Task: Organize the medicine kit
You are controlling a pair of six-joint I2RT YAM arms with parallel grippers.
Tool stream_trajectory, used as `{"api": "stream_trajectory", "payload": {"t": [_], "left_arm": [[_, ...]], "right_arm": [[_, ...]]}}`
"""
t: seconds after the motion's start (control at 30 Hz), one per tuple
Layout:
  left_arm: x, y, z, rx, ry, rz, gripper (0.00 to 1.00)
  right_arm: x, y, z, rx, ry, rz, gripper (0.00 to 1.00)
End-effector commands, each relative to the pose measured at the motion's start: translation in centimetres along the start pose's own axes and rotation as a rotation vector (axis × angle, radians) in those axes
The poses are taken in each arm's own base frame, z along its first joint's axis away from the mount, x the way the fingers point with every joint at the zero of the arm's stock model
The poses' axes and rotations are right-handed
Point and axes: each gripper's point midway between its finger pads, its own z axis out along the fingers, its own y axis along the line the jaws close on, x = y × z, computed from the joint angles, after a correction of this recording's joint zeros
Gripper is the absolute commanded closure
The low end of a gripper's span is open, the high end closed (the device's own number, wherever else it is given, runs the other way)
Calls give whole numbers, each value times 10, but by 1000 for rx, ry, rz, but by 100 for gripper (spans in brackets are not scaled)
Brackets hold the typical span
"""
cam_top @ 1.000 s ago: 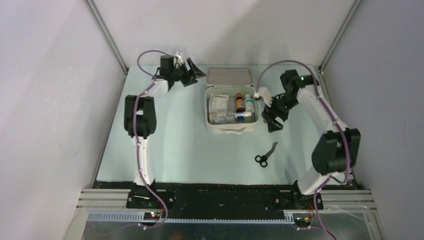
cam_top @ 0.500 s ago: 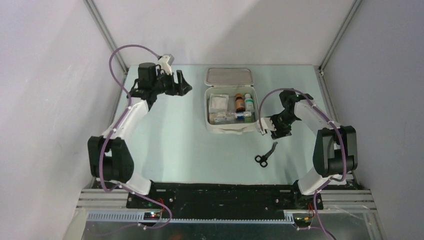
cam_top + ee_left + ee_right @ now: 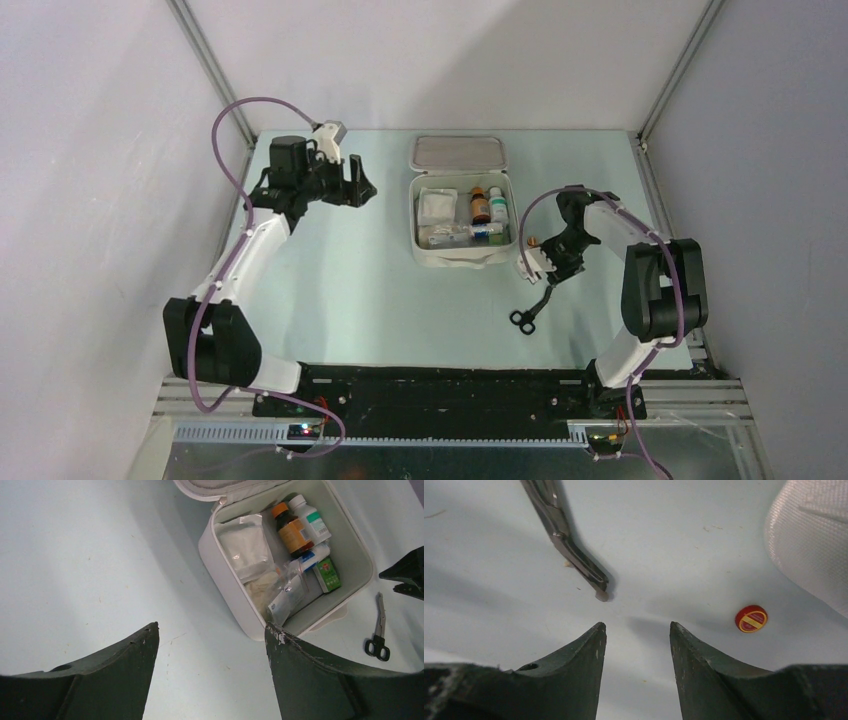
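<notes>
The medicine kit (image 3: 464, 258) lies open at the table's middle back, its lid (image 3: 458, 152) folded away. Inside are a brown bottle (image 3: 291, 530), a white bottle (image 3: 311, 520), a green box (image 3: 327, 575) and sealed packets (image 3: 247, 545). Black-handled scissors (image 3: 530, 308) lie on the table right of the kit's front. My right gripper (image 3: 638, 625) hovers low over the mat just short of the scissors' blade tip (image 3: 574, 555), open with nothing between its fingers. My left gripper (image 3: 212, 627) is wide open and empty, left of the kit (image 3: 220, 572).
A small round red tin (image 3: 751, 618) sits on the mat by the kit's corner (image 3: 814, 545), to the left of my right fingers. Grey walls and metal frame posts close in the table's sides and back.
My right arm came down from beside the kit toward the scissors, and its jaws narrowed. My left arm drew back and turned toward the kit.
</notes>
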Motion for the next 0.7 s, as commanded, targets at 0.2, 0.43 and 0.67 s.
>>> {"api": "stream_trajectory", "payload": {"t": [0.2,0.43,0.67], "left_arm": [[-25,2,-9,-31,-61,67,18],[-28,1,-8,-26,-63,63,18],[-29,2,-9,-28,-66,64,18]], "right_arm": [[-22,22,7,-109,-71,-297,46],[-19,14,26,-123,-45,-218,51],[-19,25,36,-162,-19,-195,57]]}}
